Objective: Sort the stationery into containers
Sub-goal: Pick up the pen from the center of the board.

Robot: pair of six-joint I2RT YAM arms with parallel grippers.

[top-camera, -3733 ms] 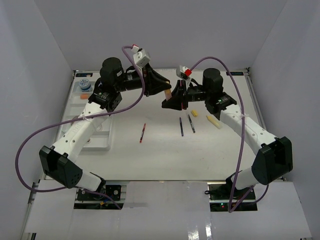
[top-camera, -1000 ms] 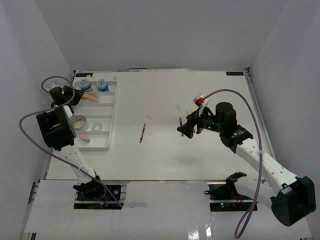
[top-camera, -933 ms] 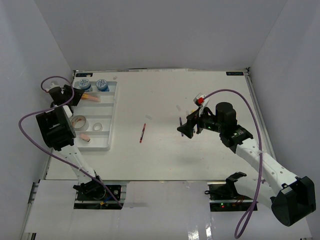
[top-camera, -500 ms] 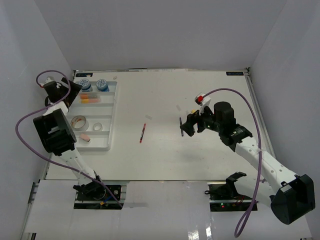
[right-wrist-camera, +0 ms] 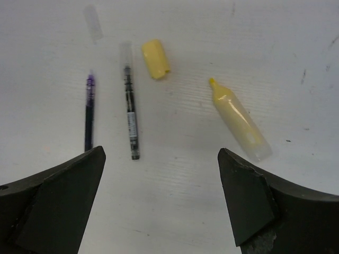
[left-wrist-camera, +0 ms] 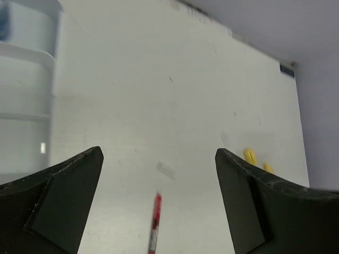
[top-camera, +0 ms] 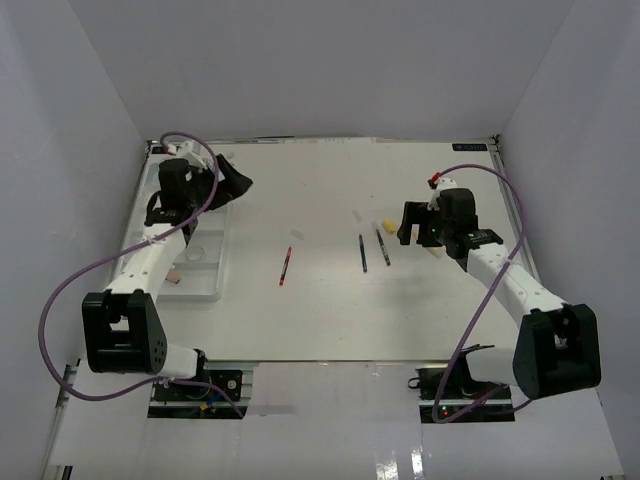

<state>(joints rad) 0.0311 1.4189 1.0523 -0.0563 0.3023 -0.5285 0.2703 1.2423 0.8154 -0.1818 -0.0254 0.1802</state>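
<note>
Nearest to the arms' bases, a red pen lies near a clear cap on the bare table, with the long white tray well apart to its left. A little farther back and to the right, a purple pen and a black pen lie side by side, apart from each other.

Just past them hangs the right gripper. Its fingers stand spread wide with nothing between them, and they touch nothing. Below it a loose yellow cap lies beside the black pen's far end, and an uncapped yellow highlighter lies to the right, its tip pointing toward the cap. A clear cap lies beyond the purple pen.

Farther back on the left, the left gripper hovers by the tray's far right edge, spread just as wide and empty. From its wrist the tray's dividers show at the left, and the red pen lies on the table ahead between the fingers.
</note>
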